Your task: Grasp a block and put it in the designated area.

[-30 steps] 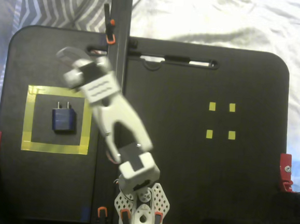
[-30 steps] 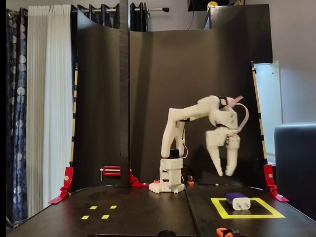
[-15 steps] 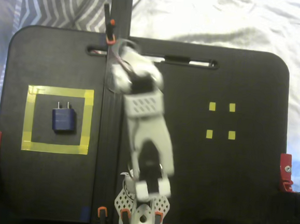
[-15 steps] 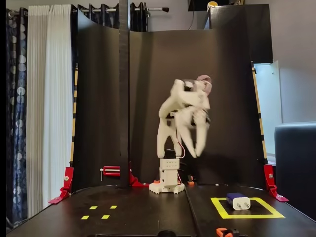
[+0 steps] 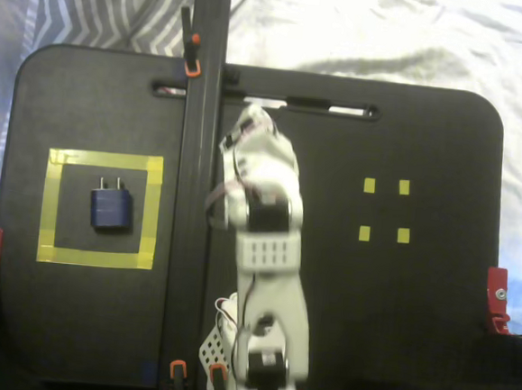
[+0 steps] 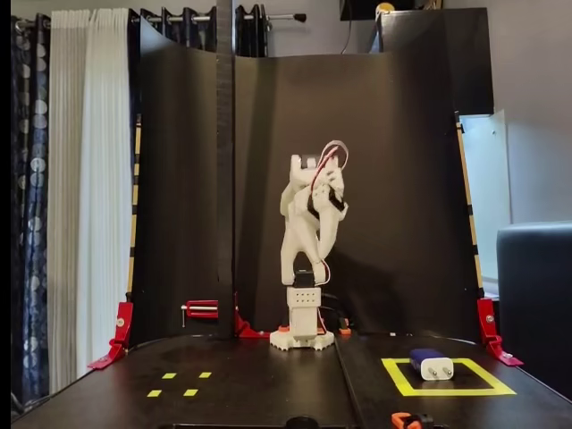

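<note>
In a fixed view from above, the block (image 5: 111,208) lies inside the designated area (image 5: 96,258) at the left of the black table (image 5: 395,332), prongs pointing far. The arm is folded over the middle, well apart from it; I cannot tell how far the hand (image 5: 248,126) is open.

In a fixed view from the front, the block (image 6: 432,364) sits in the designated area (image 6: 447,391) at near right, with the arm upright behind it and the hand (image 6: 308,259) tucked and unclear.

One arm, one block, one big taped square, four little ones.
The black table (image 5: 395,332) carries one white arm (image 5: 261,249), one dark blue block (image 5: 111,208), one large yellow tape outline (image 5: 104,160) and four small yellow tape squares (image 5: 369,185); two red clamps (image 5: 498,299) grip its side edges.
</note>
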{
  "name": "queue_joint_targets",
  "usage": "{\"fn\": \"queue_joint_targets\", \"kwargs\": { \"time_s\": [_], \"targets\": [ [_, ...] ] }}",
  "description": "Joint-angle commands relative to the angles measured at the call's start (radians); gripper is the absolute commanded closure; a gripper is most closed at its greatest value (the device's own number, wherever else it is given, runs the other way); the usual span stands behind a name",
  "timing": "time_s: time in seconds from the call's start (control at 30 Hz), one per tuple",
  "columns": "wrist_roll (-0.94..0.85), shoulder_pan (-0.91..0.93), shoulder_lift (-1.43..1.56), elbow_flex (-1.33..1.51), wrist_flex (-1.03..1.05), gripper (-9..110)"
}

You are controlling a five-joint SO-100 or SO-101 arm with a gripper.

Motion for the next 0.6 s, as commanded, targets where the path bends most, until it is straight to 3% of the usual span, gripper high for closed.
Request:
{"fn": "queue_joint_targets", "kwargs": {
  "time_s": [0.0, 0.57],
  "targets": [
    [0.069, 0.012, 0.109, 0.077, -0.084, 102],
    [0.466, 0.044, 0.537, 0.482, -0.215, 102]
  ]
}}
